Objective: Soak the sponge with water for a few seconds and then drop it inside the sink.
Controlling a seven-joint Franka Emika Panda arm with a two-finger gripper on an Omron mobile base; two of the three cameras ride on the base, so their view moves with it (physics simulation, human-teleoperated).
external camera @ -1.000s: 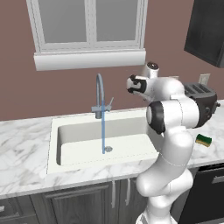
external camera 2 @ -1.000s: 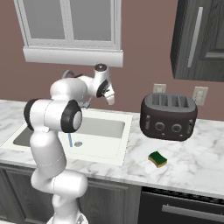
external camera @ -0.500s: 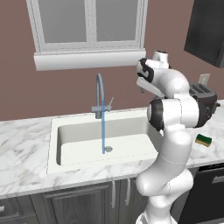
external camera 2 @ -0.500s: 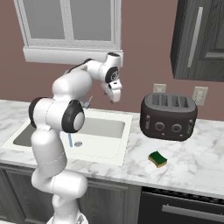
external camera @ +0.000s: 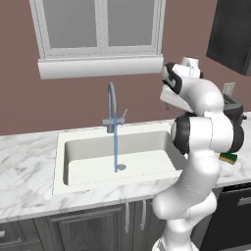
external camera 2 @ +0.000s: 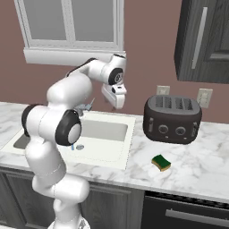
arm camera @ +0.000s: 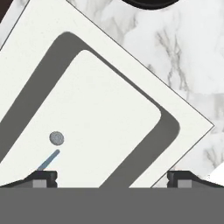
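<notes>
Water [external camera: 115, 139] runs in a thin blue stream from the gooseneck tap [external camera: 112, 105] into the sink [external camera: 93, 162], landing just beside the round drain [external camera: 121, 167]. The sponge [external camera 2: 161, 163], yellow with a dark green scrub face up, lies on the marble bench [external camera 2: 197, 165] to the right of the sink and in front of the dark toaster [external camera 2: 172, 119], near the bench's front edge and touching neither.

The pincer [external camera 2: 117, 101] hangs high over the sink's near corner, pointing down; its fingertips [arm camera: 43, 178] stand wide apart in the hand view with nothing between them, looking onto the basin and the marble beyond.

Seen from the right base view, the sponge lies at about 4 o'clock from the pincer and well below it, well apart. Its long axis runs slantwise, roughly from 10 o'clock to 4 o'clock in that view. The coming move likely calls for a swing away from the sink toward the toaster side, a descent, and a wrist turn so the jaws close across the sponge's short side.
</notes>
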